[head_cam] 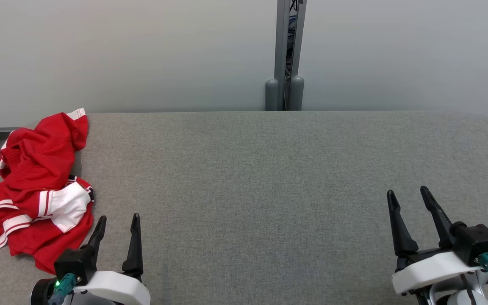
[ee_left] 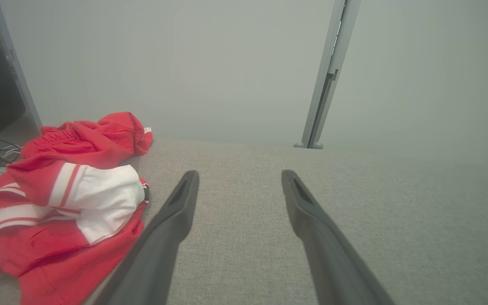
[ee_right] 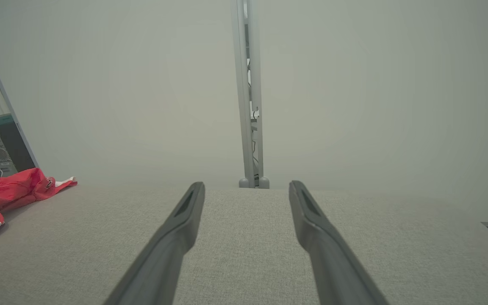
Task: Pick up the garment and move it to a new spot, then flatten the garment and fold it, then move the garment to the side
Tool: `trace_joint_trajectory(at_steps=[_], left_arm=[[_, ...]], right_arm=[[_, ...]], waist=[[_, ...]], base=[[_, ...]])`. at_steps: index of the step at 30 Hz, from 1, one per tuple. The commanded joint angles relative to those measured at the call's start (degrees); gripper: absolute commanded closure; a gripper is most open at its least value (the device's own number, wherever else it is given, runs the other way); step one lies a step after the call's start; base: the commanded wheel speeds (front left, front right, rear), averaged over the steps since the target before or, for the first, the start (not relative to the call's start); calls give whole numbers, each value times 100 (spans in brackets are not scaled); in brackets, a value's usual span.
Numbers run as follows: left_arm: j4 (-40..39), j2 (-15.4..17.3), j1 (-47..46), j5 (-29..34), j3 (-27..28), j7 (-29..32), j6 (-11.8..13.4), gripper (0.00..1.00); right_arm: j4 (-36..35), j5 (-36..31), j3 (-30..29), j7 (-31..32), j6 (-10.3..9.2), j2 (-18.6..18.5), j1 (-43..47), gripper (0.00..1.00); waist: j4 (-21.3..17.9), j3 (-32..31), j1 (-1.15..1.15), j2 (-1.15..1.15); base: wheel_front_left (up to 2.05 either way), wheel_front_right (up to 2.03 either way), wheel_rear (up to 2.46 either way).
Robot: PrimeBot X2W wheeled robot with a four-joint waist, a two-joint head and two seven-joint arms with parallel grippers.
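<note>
The garment [head_cam: 36,186], a crumpled red piece with white striped panels, is found heaped on the left end of the grey worktop [head_cam: 269,190]. It lies directly to the outer side of the left pincer [head_cam: 118,217], with most of its bulk ahead of the fingertips. Its long axis runs from the near edge of the worktop toward the far edge, roughly parallel to that pincer's fingers. A sideways shift to the left, rather than a long forward reach, is therefore judged to be what the first pick calls for. The nearest red hem is seen just beside the outer finger; whether cloth and finger touch cannot be told. The left pincer is held low over the worktop, fingers pointed forward and spread wide, with nothing between them. The right pincer [head_cam: 407,190] is placed well apart from the garment, across the open stretch of worktop. It is likewise spread wide and empty, fingers angled slightly leftward. The left arm is judged the nearer one for the grasp.
</note>
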Motion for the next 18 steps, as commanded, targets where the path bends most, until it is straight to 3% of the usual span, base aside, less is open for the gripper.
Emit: trace_joint_trajectory(at_steps=[1,18], left_arm=[[-24,44,44,120,1,-32,42,0],[-32,62,143,386,-48,35,97,0]], right_arm=[[-24,-168,10,-80,26,-49,35,0],[93,-604,11,-246,21,-59,62,0]], waist=[[5,-11,0,0],[2,-49,0,0]], base=[[0,0,0],[0,0,0]])
